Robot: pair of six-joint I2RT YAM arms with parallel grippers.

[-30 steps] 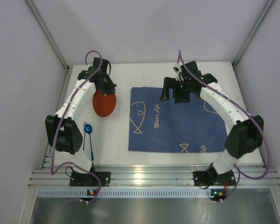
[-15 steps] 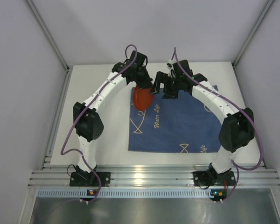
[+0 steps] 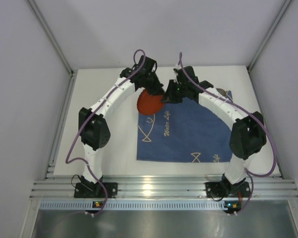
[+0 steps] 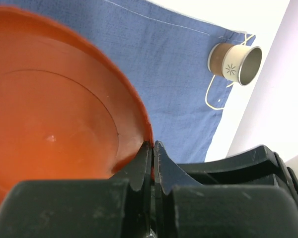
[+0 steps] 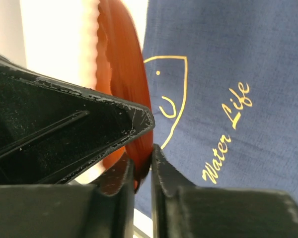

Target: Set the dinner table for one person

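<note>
Dinner table [image 3: 114,144]: white top under both arms; ridged alu rail along near edge, by arm bases.
Placemat [image 3: 188,134]: dark blue cloth w/ gold fish drawings & lettering, lies flat on table, centre-right.
Plate [image 3: 148,103]: orange-red, held up & tilted on edge over placemat's far-left corner, btwn the two grippers.
Left gripper [image 4: 153,148]: jaws pinched on plate rim.
Right gripper [image 5: 141,166]: jaws clamped on plate rim too, from other side; just beside left gripper.
Cup [image 4: 236,63]: small, metal w/ brown band, at placemat's far-right corner, well apart from plate.
</note>
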